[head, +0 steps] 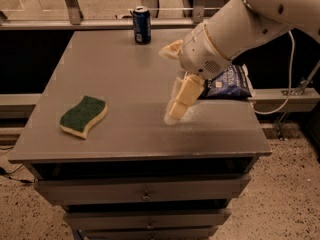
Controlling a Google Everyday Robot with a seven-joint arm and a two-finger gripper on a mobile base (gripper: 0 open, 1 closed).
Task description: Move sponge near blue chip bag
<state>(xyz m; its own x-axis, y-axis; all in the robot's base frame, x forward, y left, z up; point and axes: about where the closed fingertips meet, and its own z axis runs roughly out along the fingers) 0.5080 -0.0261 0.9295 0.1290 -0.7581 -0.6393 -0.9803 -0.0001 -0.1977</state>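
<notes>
The sponge, dark green on top over pale yellow foam, lies on the front left of the grey table. The blue chip bag lies flat at the table's right edge, partly hidden behind my arm. My gripper hangs over the middle right of the table, just left of the bag and well to the right of the sponge. Its two cream fingers stand apart and hold nothing; the lower finger points down towards the tabletop.
An upright blue soda can stands at the table's back edge. The table has drawers below its front. A rail and metal posts run behind it. A cable hangs at the right, above speckled floor.
</notes>
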